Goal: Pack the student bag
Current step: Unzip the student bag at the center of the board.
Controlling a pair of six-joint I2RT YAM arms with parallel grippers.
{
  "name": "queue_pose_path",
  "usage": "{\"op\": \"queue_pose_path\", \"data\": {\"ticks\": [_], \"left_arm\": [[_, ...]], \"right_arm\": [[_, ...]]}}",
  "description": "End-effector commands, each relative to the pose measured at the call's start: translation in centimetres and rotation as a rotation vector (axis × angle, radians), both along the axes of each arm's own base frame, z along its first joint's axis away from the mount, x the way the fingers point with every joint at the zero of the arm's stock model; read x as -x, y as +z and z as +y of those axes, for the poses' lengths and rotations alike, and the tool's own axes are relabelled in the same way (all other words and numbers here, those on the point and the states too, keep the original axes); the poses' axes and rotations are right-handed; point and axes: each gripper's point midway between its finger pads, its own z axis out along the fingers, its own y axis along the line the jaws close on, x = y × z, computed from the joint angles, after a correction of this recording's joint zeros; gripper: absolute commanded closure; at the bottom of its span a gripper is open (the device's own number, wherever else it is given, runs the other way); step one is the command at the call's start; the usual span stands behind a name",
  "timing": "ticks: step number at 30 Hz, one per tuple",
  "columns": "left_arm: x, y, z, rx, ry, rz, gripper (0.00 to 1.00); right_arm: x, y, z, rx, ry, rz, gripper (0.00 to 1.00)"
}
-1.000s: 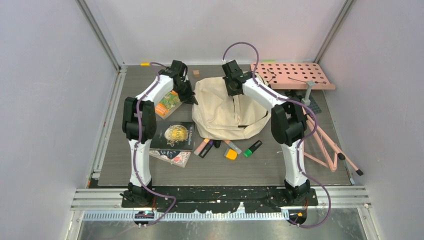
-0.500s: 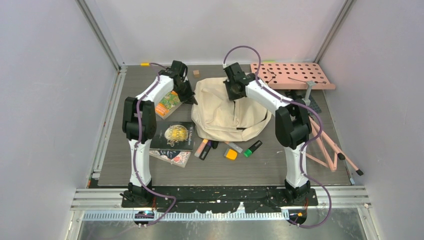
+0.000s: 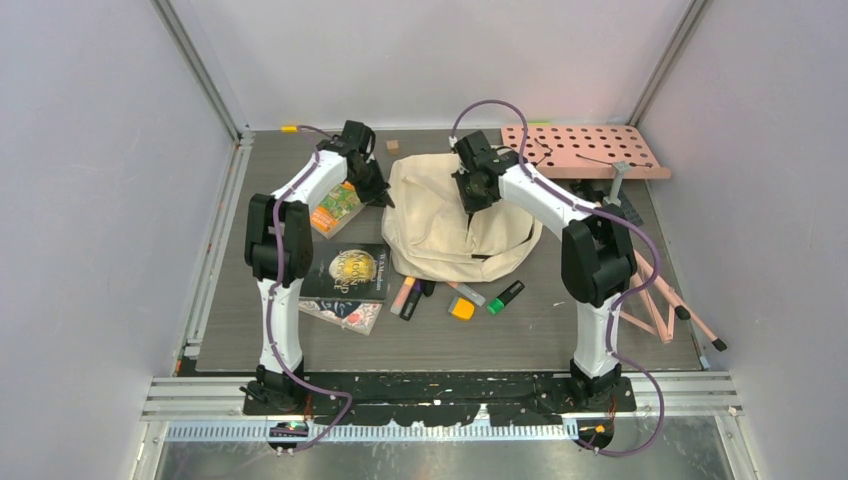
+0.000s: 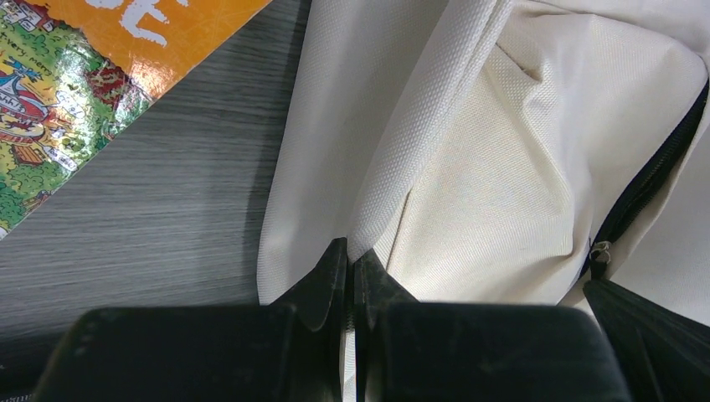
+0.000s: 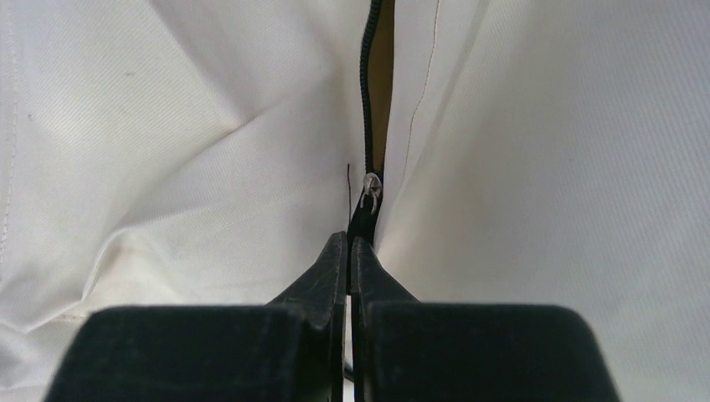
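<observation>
Now, biggest first: the dark grey table [image 3: 250, 330], walled on three sides. Slumped across the middle of its far half, the student bag [image 3: 440, 235], cream fabric, black strap trailing along the near side. Up at the far right corner, a pink perforated board [image 3: 585, 150], propped on a stand. Between the bag and the left edge, an orange picture book [image 3: 335, 208]; closer to the near edge, a dark book [image 3: 350, 272] lying over a patterned one.

On to the arms. Down at the bag's left side, the left gripper [image 3: 385, 199]. From the wrist view, that left gripper [image 4: 350, 261] with tips pressed together. Pinches a fold of the cream fabric, just beside the orange book's corner. Over the bag's top middle, the right gripper [image 3: 468, 212], pointing down. Up close, that right gripper [image 5: 349, 249] squeezed tight. Clamps the black zipper pull [image 5: 362, 219], straight under the silver slider [image 5: 369, 186]. Beyond that, the black zipper [image 5: 366, 75] parted a little, tan lining in the gap.

Along the bag's near side, loose highlighters [image 3: 462, 308] scattered on the table: green, orange, pink, grey. Smallest of all, a wooden block [image 3: 393, 146] by the far edge, just off the bag's far left corner.
</observation>
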Motion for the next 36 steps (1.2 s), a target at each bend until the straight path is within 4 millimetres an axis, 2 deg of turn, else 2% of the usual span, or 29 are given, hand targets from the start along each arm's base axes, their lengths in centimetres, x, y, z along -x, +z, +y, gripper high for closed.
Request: {"op": "queue_pose_path", "data": {"ticks": [1, 13, 23, 29, 36], "left_arm": [[-2.8, 1.6, 1.1, -0.021, 0.061, -0.114, 1.0], [-3.1, 1.5, 1.5, -0.038, 0.076, -0.124, 1.0], [-3.2, 1.4, 1.6, -0.041, 0.096, -0.121, 1.0], [-3.3, 1.6, 1.6, -0.033, 0.115, -0.122, 1.0], [-3.5, 1.7, 1.4, -0.017, 0.134, -0.121, 1.0]], "right_arm": [[1.9, 3.1, -0.9, -0.005, 0.002, -0.004, 0.99], [3.7, 3.2, -1.5, -0.011, 0.009, 0.022, 1.0], [6.0, 3.0, 0.8, -0.124, 0.097, 0.104, 1.0], [7.6, 1.7, 1.4, -0.13, 0.104, 0.149, 1.0], [9.4, 1.8, 1.5, -0.118, 0.121, 0.156, 1.0]]}}
